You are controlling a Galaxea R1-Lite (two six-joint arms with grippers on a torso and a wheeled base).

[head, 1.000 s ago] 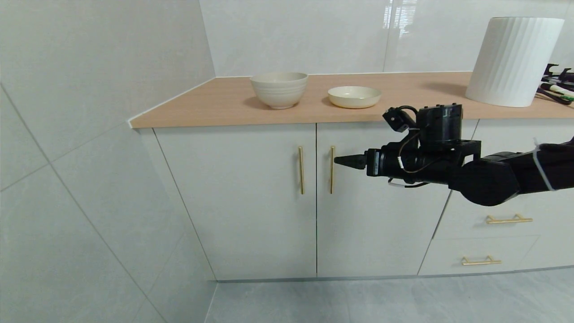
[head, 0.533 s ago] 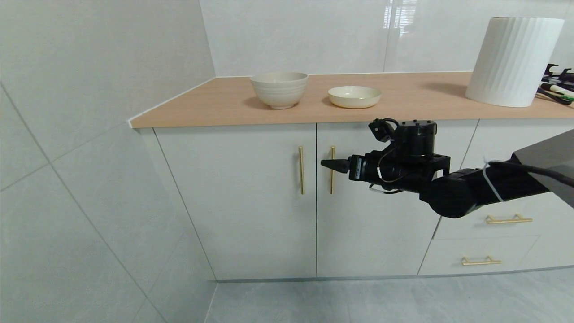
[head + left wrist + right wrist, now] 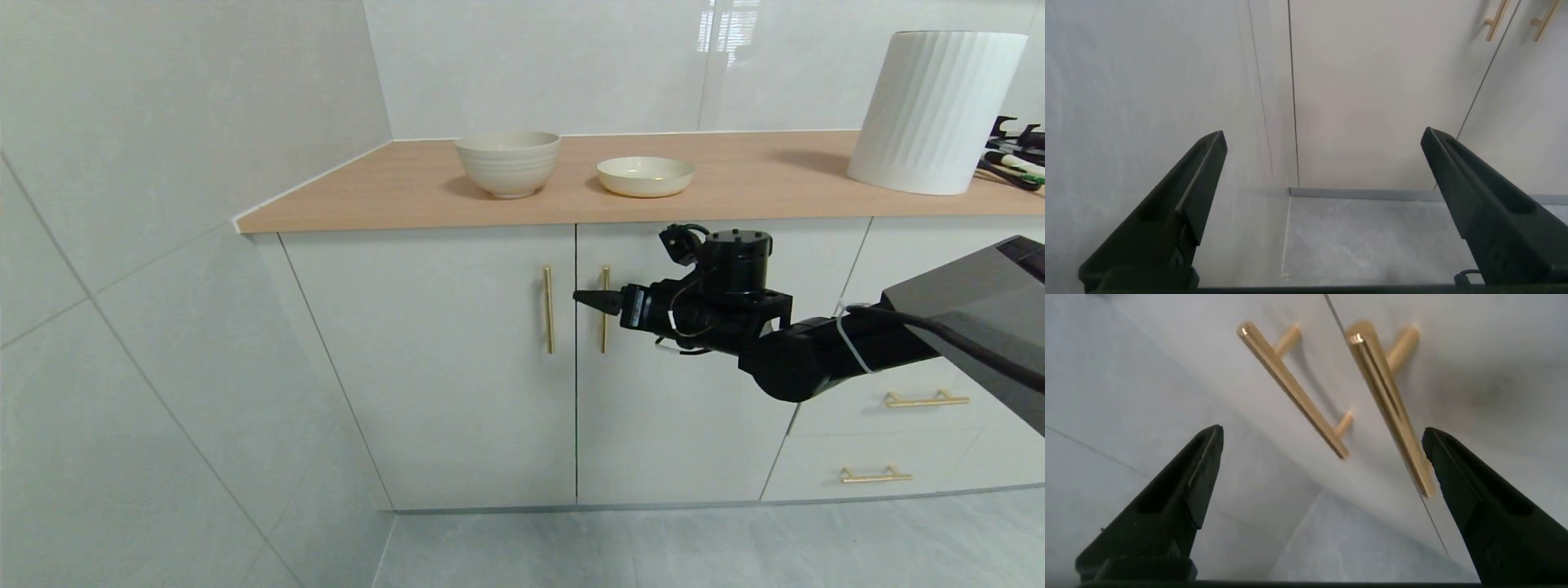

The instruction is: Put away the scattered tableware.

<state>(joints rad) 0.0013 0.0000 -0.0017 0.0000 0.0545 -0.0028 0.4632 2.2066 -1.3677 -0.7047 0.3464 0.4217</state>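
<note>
The robot's right arm stretches level across the cabinet front from the right side. Its right gripper points at the two brass handles of the double doors, just under the counter. From the head camera the fingers line up as a single dark point that overlaps the right-hand handle. The right wrist camera shows the fingers spread wide, gripping nothing, with both handles framed in the gap ahead of the tips. Whether a tip touches a handle cannot be told.

The left gripper is held low, its fingers also spread wide and empty. It faces the foot of the cabinet where the door meets the floor and the tiled side wall.

The tableware sits on the counter above the doors. A ribbed beige bowl stands upright above the left door, and a shallow cream dish lies near it above the right door, the two apart. Farther right stands a tall white ribbed cylinder, with dark utensils behind it at the edge. Below it are two drawers with brass pulls.
</note>
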